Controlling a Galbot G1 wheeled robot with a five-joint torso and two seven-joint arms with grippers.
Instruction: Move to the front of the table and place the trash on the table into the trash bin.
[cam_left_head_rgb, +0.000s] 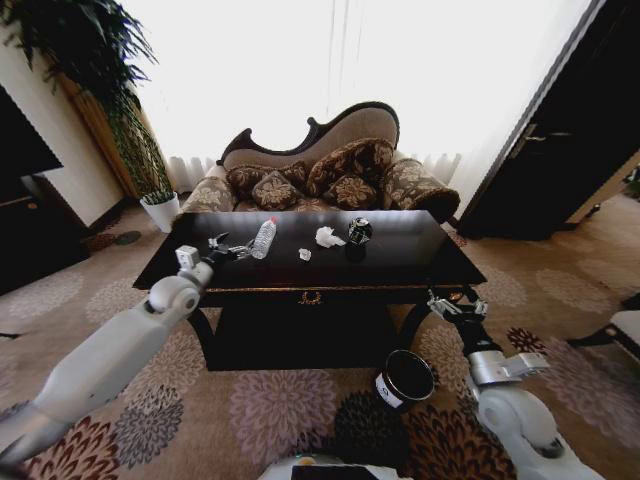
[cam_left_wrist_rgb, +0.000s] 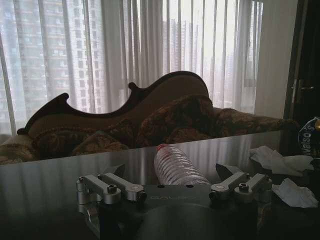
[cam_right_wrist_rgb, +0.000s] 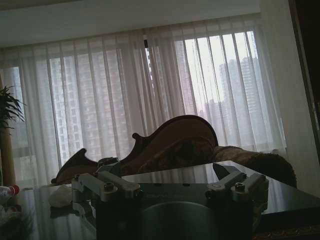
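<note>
A: Why is the small black cylindrical trash bin (cam_left_head_rgb: 405, 379) at lower centre-right, on the carpet?

B: Likely so trash drops in easily. The right pincer (cam_left_head_rgb: 456, 305) hangs wide above it, at the glossy black desk's (cam_left_head_rgb: 400, 262) corner.

A: And the left pincer (cam_left_head_rgb: 226, 247)?

B: Spread wide over the desk, mid-left, aimed at the clear ribbed plastic bottle (cam_left_head_rgb: 264, 238) just beyond. Crumpled white paper wads (cam_left_head_rgb: 327, 237) and a dark shiny can (cam_left_head_rgb: 359, 231) lie farther right.
</note>
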